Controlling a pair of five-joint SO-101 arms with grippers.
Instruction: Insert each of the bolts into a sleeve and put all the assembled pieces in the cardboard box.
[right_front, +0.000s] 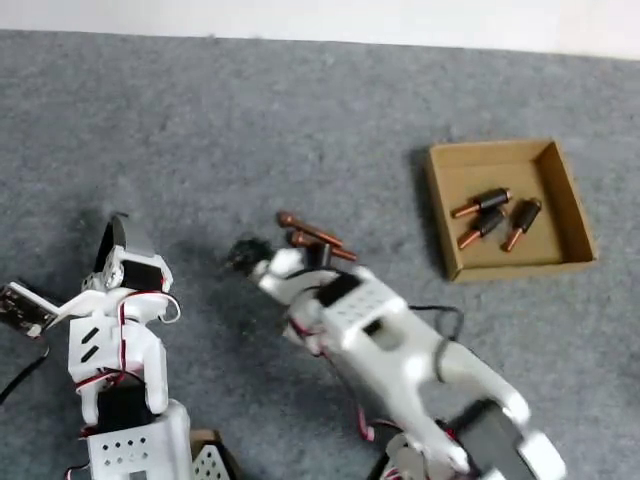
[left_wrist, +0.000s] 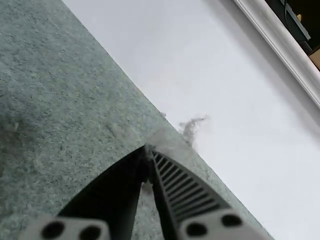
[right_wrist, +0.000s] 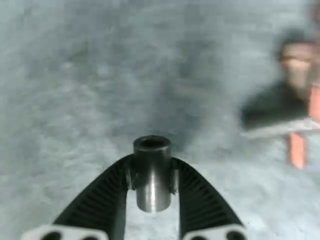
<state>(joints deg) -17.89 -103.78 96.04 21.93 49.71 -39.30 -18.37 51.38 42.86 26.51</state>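
Dark smooth steel, so we judge the sleeve (right_wrist: 151, 182) stiff, dense and slip-prone, best gripped mid-barrel, as the right gripper (right_wrist: 151, 167) pinches it now, well apart from the cardboard box (right_front: 437, 210), near the loose bolts (right_front: 318, 238).

Grey felt table (right_front: 200, 130) w/ cardboard box (right_front: 478, 172) & loose bolts (right_front: 308, 229).

No text, label or number can be read anywhere.

One cardboard box (right_front: 441, 210), three assembled pieces (right_front: 481, 204) (right_front: 483, 226) (right_front: 522, 222), two loose bolts (right_front: 310, 230) (right_front: 322, 246) and two sleeves (right_wrist: 152, 172).
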